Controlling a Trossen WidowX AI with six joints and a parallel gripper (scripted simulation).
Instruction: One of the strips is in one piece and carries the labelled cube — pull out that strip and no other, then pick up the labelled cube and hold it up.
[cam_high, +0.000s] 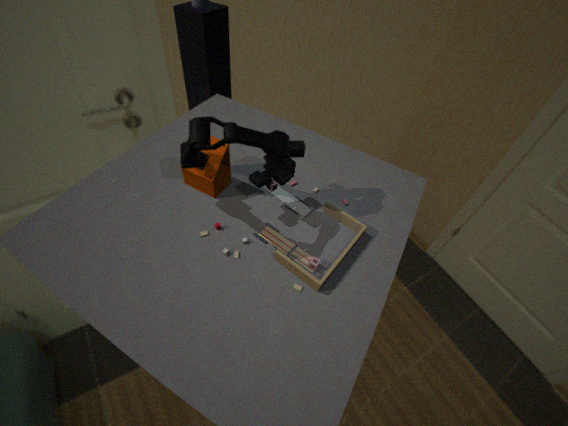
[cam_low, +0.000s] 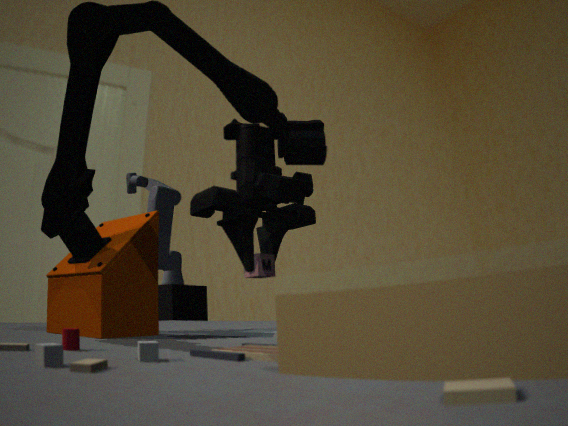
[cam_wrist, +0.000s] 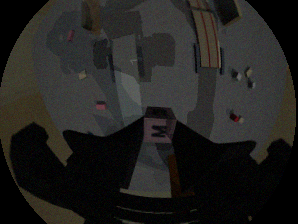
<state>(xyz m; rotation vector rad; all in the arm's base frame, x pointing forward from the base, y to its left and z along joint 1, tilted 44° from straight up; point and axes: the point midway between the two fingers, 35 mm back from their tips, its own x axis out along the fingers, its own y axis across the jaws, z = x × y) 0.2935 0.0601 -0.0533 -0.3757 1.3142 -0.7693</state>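
A pink cube (cam_high: 273, 185) (cam_low: 266, 266) (cam_wrist: 159, 132) with a black letter M is between the fingertips of my gripper (cam_low: 260, 264) (cam_wrist: 158, 120). The gripper is shut on it and holds it well above the table. A pale bluish strip (cam_high: 286, 195) (cam_wrist: 128, 89) lies flat below, stretching from between two dark rails toward the arm's base; no cube shows on it. A wooden strip with red lines (cam_high: 278, 239) (cam_wrist: 206, 40) lies between two other dark rails, with a seam across it. Another pink cube (cam_high: 314, 261) sits at its far end.
A wooden wall (cam_high: 345, 254) (cam_low: 400, 330) (cam_wrist: 91, 17) surrounds the strips' far ends. A red cylinder (cam_high: 218, 226) (cam_low: 71, 339), white cubes (cam_high: 245, 240) (cam_low: 148, 351) and several beige and pink pieces lie around. The orange base (cam_high: 215, 175) (cam_low: 102, 300) stands behind the gripper.
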